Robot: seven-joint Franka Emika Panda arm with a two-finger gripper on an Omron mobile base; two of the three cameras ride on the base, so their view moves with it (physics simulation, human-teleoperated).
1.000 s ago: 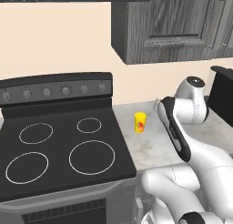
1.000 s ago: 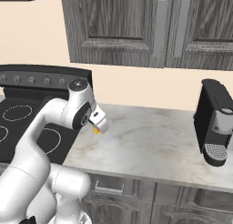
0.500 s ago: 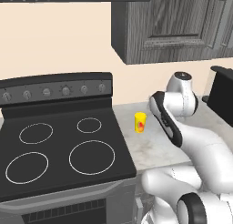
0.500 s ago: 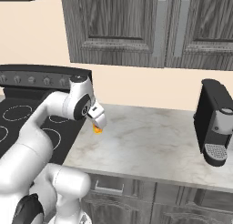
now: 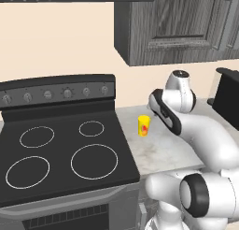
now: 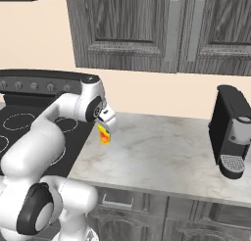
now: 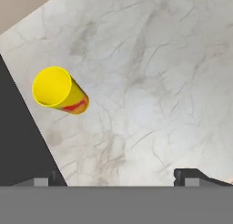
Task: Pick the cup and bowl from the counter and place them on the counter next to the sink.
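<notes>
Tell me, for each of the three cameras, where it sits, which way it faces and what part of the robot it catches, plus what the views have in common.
Left base view: behind the arm's left, facing forward and down at the stovetop, the cup and the counter; the white arm rises at lower right.
Right base view: behind the arm's right, facing the counter and the coffee machine; the arm rises at lower left.
Hand view: on the hand, looking down at the upright cup; the open gripper shows its tips at the bottom.
Shared: cup, counter and stovetop edge in all three.
</notes>
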